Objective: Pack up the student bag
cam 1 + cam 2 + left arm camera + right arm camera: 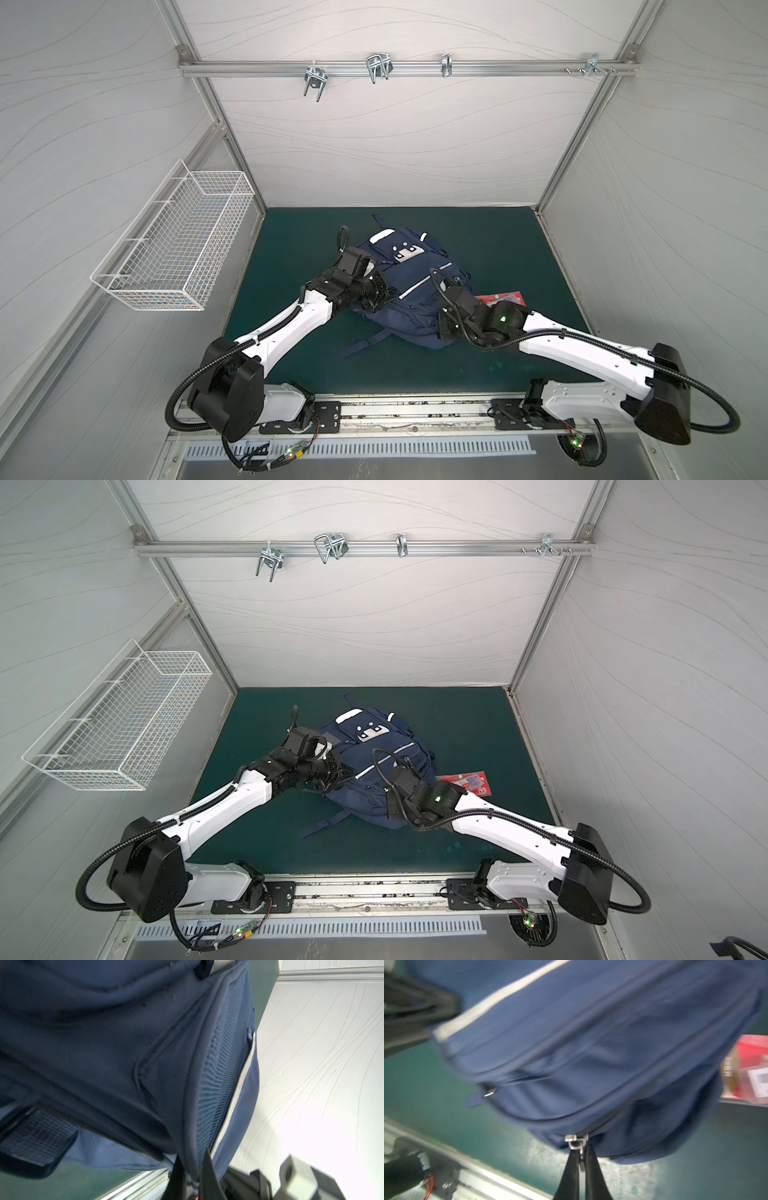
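On the green mat [291, 249], near its middle, the bag [415, 286] lies flat with its white dotted patch facing up; both top views show it [374, 787]. Bare mat runs behind it to the back wall and on its left to the side wall. In front, a narrower strip of mat separates it from the front rail [395, 409], and a strap [361, 343] trails into that strip.

At the bag's left side, the left gripper [193, 1176] is clenched on the bag, with the bound edge of the mesh pocket [220, 1076] pinched between its fingers. From above, its wrist hides the grip itself.

At the bag's front right corner, the right gripper [581, 1157] is clamped on the zipper pull [581, 1152], which hangs from the metal slider at the bag's lower seam. The wrist view is blurred, but the pull clearly sits between the two black fingers.

Just beside the bag's right edge a red packet [500, 298] lies flat on the mat, partly covered from above by the right arm. Whether it touches the bag cannot be told. Beyond it, the mat is bare to the right wall.

A wire basket [178, 253] hangs on the left wall, well above the mat, and hooks [378, 66] hang from the high back rail.
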Robot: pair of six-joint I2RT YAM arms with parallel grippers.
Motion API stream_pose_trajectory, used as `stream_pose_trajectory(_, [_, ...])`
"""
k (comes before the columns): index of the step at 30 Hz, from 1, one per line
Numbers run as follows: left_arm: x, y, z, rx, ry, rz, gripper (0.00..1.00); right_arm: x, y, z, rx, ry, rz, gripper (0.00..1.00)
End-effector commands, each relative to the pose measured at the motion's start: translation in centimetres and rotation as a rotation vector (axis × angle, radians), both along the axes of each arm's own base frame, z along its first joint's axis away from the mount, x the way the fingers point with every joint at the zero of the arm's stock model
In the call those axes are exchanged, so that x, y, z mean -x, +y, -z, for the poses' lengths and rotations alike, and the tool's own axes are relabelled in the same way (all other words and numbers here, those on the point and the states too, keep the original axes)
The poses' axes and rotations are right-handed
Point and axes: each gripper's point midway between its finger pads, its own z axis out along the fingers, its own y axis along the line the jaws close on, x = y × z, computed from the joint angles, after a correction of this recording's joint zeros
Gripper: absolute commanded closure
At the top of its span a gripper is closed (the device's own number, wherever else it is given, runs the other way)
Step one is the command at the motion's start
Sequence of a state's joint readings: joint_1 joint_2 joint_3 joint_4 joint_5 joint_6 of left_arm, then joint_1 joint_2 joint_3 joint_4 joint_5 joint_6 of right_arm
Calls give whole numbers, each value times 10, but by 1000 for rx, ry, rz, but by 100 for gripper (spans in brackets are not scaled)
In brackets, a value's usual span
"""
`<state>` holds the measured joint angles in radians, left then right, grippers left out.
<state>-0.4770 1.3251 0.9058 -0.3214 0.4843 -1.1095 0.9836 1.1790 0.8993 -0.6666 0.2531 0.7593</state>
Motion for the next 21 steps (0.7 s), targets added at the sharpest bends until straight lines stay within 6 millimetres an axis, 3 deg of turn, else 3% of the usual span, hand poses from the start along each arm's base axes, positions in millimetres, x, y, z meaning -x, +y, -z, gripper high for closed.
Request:
stream_pose_trajectory(1, [-36,39,-13,-98,-141,-121,100,6,-56,26,140,110,44,100])
stream_pose_trajectory(5, [-46,84,0,-198,-117,-206,100,-4,-45,16,79,105,1,100])
stream_pose_trajectory(7, [-55,106,5,-223,-102,-254,100,3,-28,18,45,147,-75,100])
stream_pose_trajectory(14, [-95,158,11,-282,-82,-342,100,62,93,2,-145,220,-466,100])
stream_pose_trajectory(17, [-97,162,1,-275,-66,-351,63,67,136,-2,-218,246,-507,100])
stream_pose_trajectory(20, [-72,166,-15,-288,-56,-377,38,59,168,-7,-253,251,-524,100])
stream_pose_trajectory(21, [-58,168,-20,-284,-49,-389,25,56,175,-10,-265,246,-527,100])
